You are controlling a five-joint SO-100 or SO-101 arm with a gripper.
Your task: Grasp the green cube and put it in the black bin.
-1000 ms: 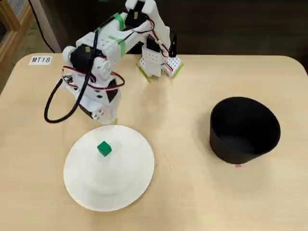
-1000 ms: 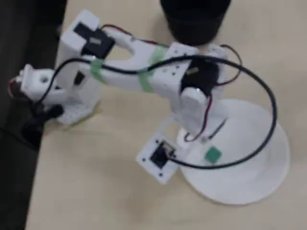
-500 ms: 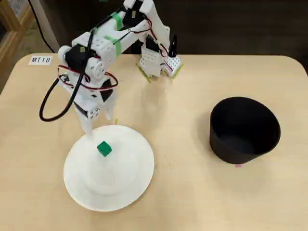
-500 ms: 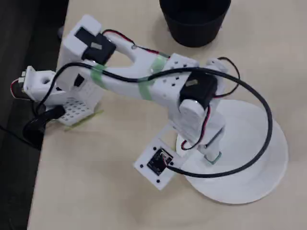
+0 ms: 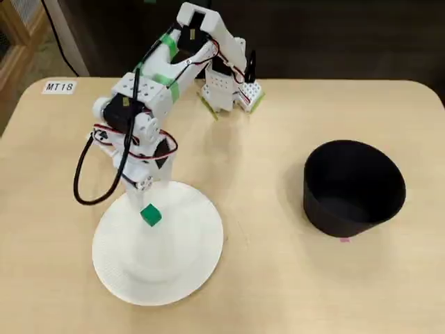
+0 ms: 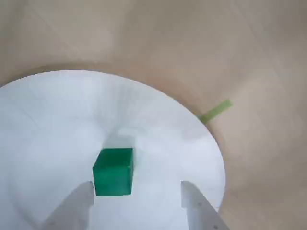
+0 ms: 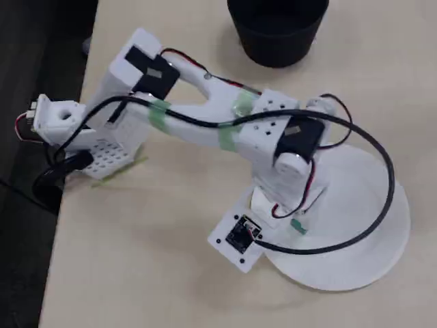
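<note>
The green cube (image 5: 151, 216) lies on a white round plate (image 5: 184, 268) at the left of the table. In the wrist view the cube (image 6: 113, 171) sits just ahead of my gripper (image 6: 135, 189), closer to the left finger (image 6: 76, 206) than to the right finger (image 6: 199, 206). The jaws stand wide apart and hold nothing. In a fixed view my gripper (image 5: 147, 202) points down over the plate's far edge, right above the cube. The black bin (image 5: 341, 216) stands upright at the right, well away from the plate. In the other fixed view the cube (image 7: 298, 225) peeks out under the wrist.
The arm's base (image 5: 226, 90) is fixed at the table's far edge, with green tape strips beside it. A loose black cable (image 5: 87, 181) hangs off the wrist on the left. A label "MT18" (image 5: 58, 87) sits at the far left corner. The bin also shows in the other fixed view (image 7: 276, 41).
</note>
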